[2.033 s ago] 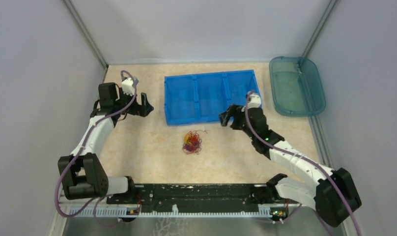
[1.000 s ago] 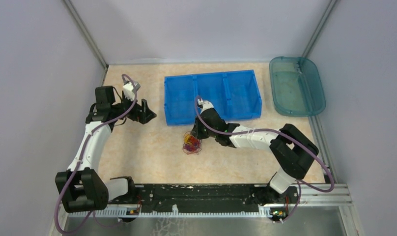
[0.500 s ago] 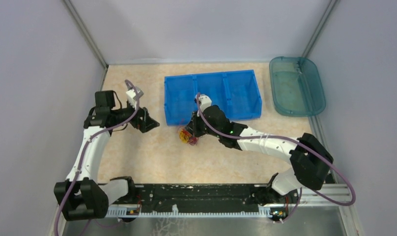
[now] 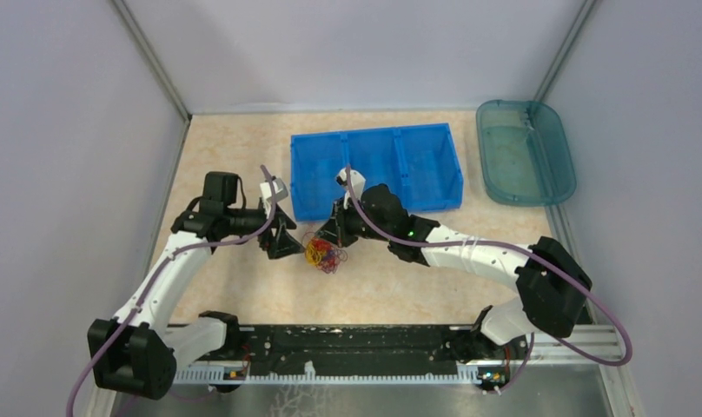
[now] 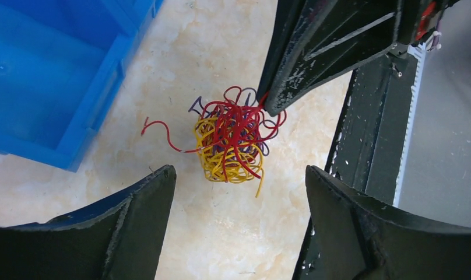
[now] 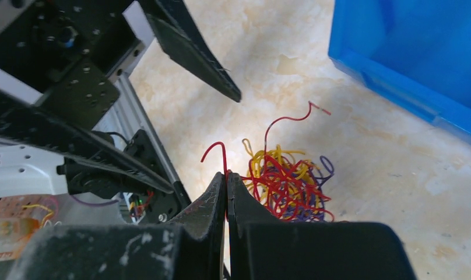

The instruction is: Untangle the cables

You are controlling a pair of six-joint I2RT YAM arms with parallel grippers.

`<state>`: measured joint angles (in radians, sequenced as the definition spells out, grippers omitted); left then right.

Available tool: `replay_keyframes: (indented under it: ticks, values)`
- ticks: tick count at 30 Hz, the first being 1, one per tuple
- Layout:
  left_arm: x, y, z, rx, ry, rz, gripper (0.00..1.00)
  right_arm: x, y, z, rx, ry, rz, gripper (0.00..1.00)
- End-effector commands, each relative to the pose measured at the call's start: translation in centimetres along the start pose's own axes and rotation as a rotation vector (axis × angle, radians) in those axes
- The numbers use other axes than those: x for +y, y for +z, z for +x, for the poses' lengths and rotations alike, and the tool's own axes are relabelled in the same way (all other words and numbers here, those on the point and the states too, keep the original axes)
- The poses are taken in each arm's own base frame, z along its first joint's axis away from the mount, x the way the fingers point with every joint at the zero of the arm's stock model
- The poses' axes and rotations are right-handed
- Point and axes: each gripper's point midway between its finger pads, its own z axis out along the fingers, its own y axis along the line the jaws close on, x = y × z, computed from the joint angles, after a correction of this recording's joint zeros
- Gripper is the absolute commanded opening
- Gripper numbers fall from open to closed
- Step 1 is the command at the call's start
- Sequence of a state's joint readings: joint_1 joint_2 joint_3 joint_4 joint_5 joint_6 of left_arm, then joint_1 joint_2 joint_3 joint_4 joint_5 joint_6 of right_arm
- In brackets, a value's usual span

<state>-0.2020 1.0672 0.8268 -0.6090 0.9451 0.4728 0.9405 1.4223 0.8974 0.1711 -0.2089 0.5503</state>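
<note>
The right tool (image 6: 226, 175) is pinched shut on a red strand at the edge of the cables (image 5: 233, 137), a light, springy, snag-prone knot at its tip, low over the bench (image 5: 210, 233). The left tool (image 5: 239, 170) stands wide open and empty, just beside the knot; a loose outer loop looks the best hold.

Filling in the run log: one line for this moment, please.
right gripper: shut on cables | left gripper: open, beside them | cables: one tangle, unsorted
</note>
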Motion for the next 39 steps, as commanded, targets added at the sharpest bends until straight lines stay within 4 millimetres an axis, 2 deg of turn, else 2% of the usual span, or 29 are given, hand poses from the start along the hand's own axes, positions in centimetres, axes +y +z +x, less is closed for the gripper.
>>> replay_keyframes:
  ticks: [1, 6, 13, 17, 19, 22, 24, 28, 34, 39]
  values:
    - [-1.0, 0.6, 0.0, 0.000, 0.039, 0.074, 0.84, 3.9, 0.0, -2.7, -0.064, -0.012, -0.147, 0.00]
    - [-1.8, 1.5, 0.3, 0.030, 0.035, 0.123, 0.64, 5.3, -0.2, -3.1, -0.079, 0.026, -0.212, 0.00]
    - [-1.7, 1.5, 0.5, 0.042, 0.033, 0.107, 0.61, 6.8, -1.1, -4.4, -0.109, 0.044, -0.264, 0.00]
    - [-1.6, 1.1, 0.4, 0.036, 0.098, 0.082, 0.48, 6.6, -1.8, -4.6, -0.121, 0.041, -0.241, 0.00]
    - [-1.9, 0.7, 0.5, 0.046, 0.143, 0.085, 0.49, 6.6, -2.3, -4.7, -0.133, 0.041, -0.238, 0.00]
    - [-2.7, 0.0, 1.6, 0.095, 0.222, 0.122, 0.63, 6.7, -2.8, -4.8, -0.137, 0.036, -0.240, 0.00]
    - [-3.2, -0.5, 2.4, 0.126, 0.276, 0.150, 0.69, 6.7, -3.0, -4.8, -0.136, 0.031, -0.236, 0.00]
    - [-3.1, -1.0, 3.1, 0.161, 0.358, 0.144, 0.70, 6.7, -3.3, -5.0, -0.131, 0.026, -0.239, 0.00]
    - [-3.2, -1.0, 2.1, 0.132, 0.382, 0.148, 0.63, 7.0, -3.3, -5.1, -0.124, 0.022, -0.248, 0.00]
    - [-2.8, -0.7, 1.6, 0.112, 0.383, 0.137, 0.44, 7.3, -3.2, -5.0, -0.114, 0.021, -0.260, 0.00]
